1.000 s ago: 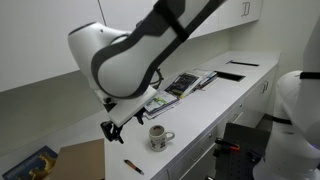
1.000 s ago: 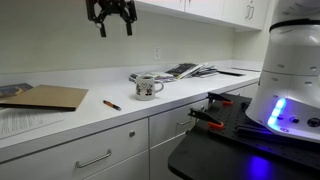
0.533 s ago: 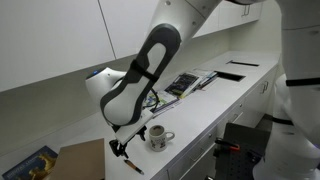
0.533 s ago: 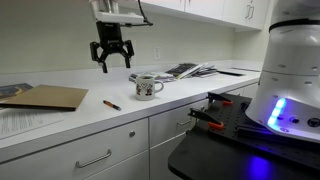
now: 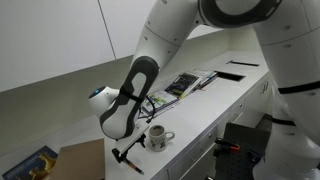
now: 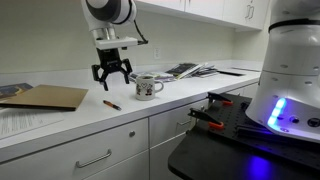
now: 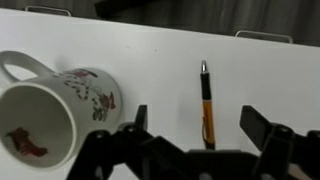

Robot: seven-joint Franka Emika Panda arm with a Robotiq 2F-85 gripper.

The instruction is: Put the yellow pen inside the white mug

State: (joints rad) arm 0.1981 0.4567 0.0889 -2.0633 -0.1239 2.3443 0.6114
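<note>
The yellow pen (image 7: pixel 207 108) lies flat on the white counter, dark tip pointing away in the wrist view; it also shows in both exterior views (image 6: pixel 111 104) (image 5: pixel 133 166). The white mug (image 7: pixel 48 118) stands upright and empty to the pen's left, handle at its far left; it shows in both exterior views (image 6: pixel 146 87) (image 5: pixel 157 137). My gripper (image 7: pixel 197 122) is open, hanging above the pen with one finger on each side of it, not touching it. In an exterior view the gripper (image 6: pixel 111 78) hovers a little above the counter, over the pen.
A brown cardboard sheet (image 6: pixel 45 97) lies on the counter left of the pen. Magazines (image 6: pixel 185 71) lie behind the mug. The counter's front edge (image 6: pixel 120 120) runs just in front of the pen. A wall and upper cabinets stand behind.
The arm has come down from high above the counter to just over the pen. The gripper stays open. Pen and mug have not moved.
</note>
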